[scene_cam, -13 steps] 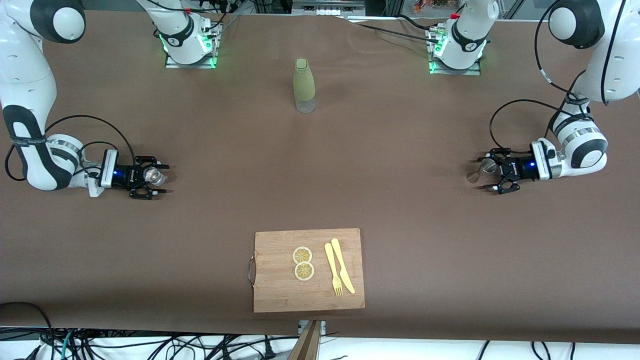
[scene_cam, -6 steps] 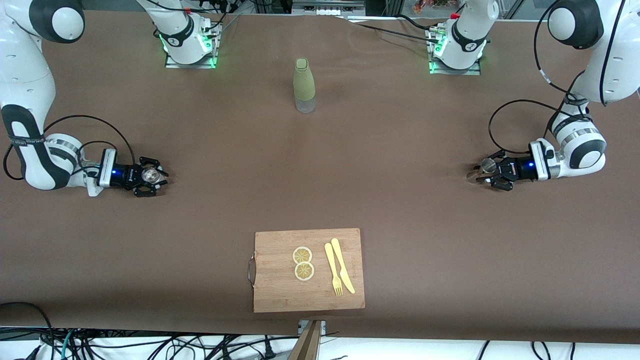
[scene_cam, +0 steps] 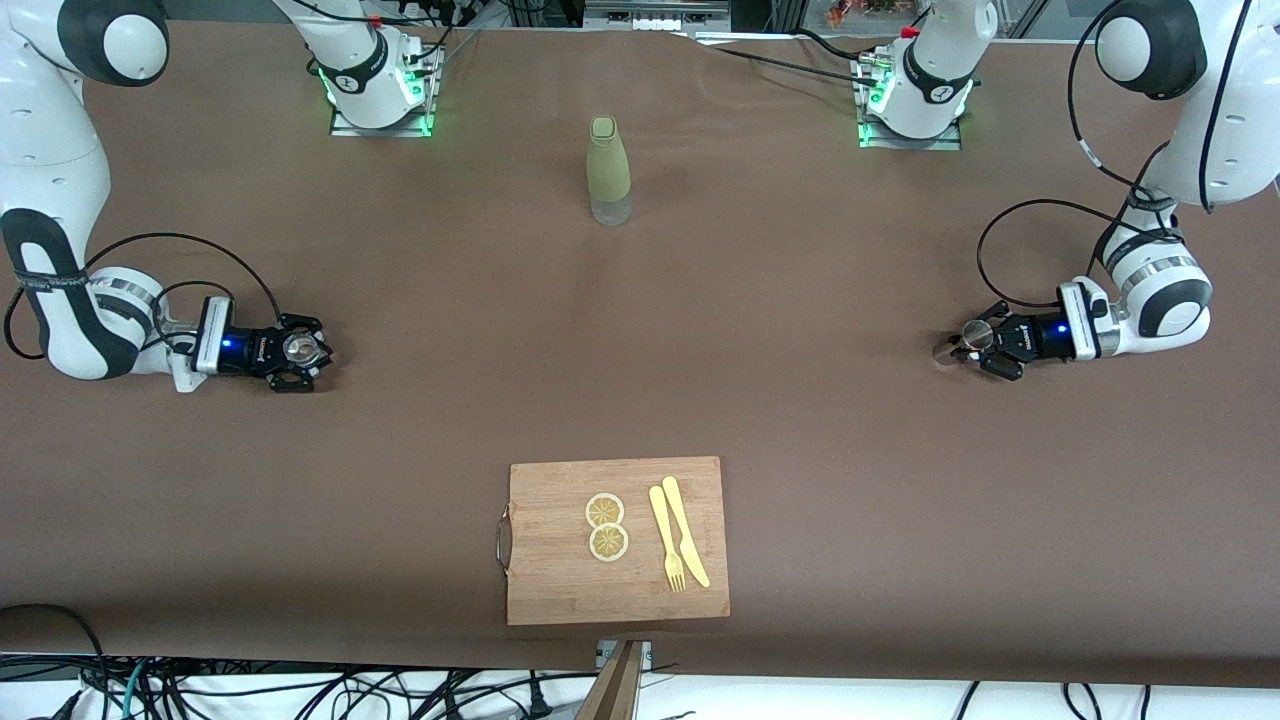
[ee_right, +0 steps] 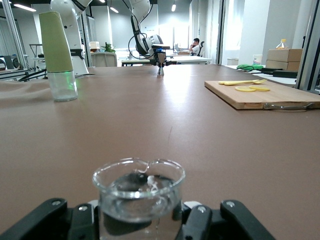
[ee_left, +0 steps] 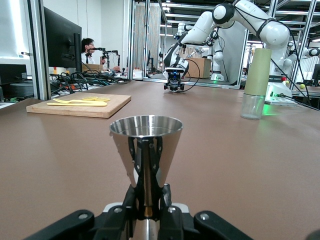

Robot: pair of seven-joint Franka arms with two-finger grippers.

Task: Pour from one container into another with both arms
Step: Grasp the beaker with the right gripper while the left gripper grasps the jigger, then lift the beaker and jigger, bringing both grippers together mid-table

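A steel cone-shaped measuring cup (scene_cam: 975, 333) stands on the brown table at the left arm's end. My left gripper (scene_cam: 985, 345) lies low at table height and is shut on its narrow waist. In the left wrist view the cup (ee_left: 145, 145) rises straight above the closed left gripper (ee_left: 148, 195). At the right arm's end stands a small clear glass beaker (scene_cam: 301, 349) with a pouring lip, and my right gripper (scene_cam: 300, 352) is shut around it. In the right wrist view the beaker (ee_right: 138, 192) fills the gap of the right gripper (ee_right: 138, 222).
A pale green bottle (scene_cam: 608, 172) with a clear base stands mid-table near the arm bases. A wooden cutting board (scene_cam: 560, 580) with two lemon slices (scene_cam: 606, 526), a yellow fork (scene_cam: 665, 540) and knife (scene_cam: 686, 530) lies nearest the front camera.
Both grippers have closed from wide open: the left one onto the steel cup, the right one onto the glass beaker. Neither container has left the table.
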